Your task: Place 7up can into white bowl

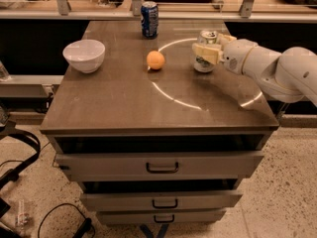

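The 7up can (203, 65), silver-white with green lettering and a silver top, stands upright on the right rear part of the table top. My gripper (208, 44) reaches in from the right and is open, with its cream fingers (204, 52) on either side of the can's upper half; the near finger crosses the can's front. The can rests on the table. The white bowl (84, 55) stands empty near the table's left edge, far to the left of the gripper.
An orange ball (155, 60) lies between bowl and can. A dark blue can (149, 19) stands at the table's back edge. The brown table (148, 108) has drawers below. Cables lie on the floor at the left.
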Controlling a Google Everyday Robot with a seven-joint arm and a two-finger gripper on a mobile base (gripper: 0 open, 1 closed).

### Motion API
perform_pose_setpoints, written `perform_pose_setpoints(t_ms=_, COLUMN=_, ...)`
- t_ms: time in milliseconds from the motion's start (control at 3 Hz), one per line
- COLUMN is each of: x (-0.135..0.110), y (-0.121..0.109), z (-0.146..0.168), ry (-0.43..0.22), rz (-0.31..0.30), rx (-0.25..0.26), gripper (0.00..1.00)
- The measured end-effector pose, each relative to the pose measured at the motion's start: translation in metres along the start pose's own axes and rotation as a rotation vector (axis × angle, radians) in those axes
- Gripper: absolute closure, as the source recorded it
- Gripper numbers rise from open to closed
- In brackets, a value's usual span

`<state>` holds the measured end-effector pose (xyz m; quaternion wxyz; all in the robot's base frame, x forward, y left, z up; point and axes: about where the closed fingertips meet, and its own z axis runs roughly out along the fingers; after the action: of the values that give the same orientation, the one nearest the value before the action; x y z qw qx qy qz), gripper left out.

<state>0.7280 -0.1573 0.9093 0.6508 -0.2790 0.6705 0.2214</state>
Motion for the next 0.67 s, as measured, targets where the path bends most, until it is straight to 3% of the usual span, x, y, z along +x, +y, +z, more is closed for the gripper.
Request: perform_pose_setpoints(t_ms=667, x=-0.0007, y=0.004, z=0.0042, ry=-0.001, rz=0.0, rx=-0.008, gripper=0.95)
